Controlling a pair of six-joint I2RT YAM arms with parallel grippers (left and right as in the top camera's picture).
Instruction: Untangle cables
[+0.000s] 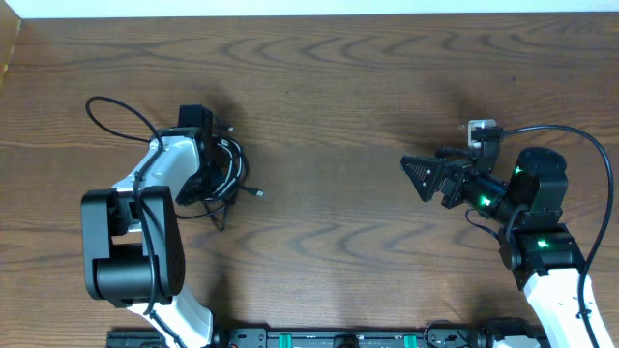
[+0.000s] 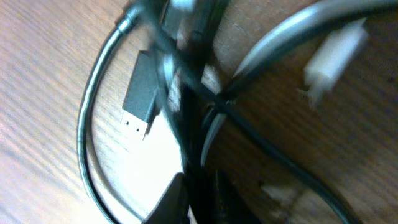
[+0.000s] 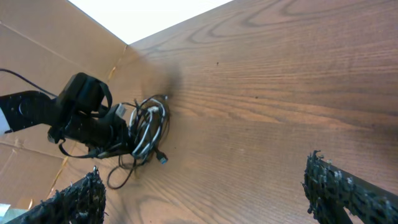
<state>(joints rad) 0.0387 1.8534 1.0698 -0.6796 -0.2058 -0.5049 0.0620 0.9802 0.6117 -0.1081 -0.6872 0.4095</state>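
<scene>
Lying in a loose knot at the left middle of the overhead frame, the cables (image 1: 227, 172) are thin cords, mostly black with one white strand, looped over each other on the wooden table (image 1: 338, 77). The blurred left wrist view shows a flat black plug (image 2: 142, 93) and a white plug (image 2: 333, 56) among crossed strands. The left gripper (image 1: 213, 164) sits on the knot; its grip is closing on the cables. The right gripper (image 1: 426, 179), far right, is spread wide and holds nothing.

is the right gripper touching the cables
No, the overhead view shows the right gripper open and well apart from the cables, with nothing between its fingers.
</scene>
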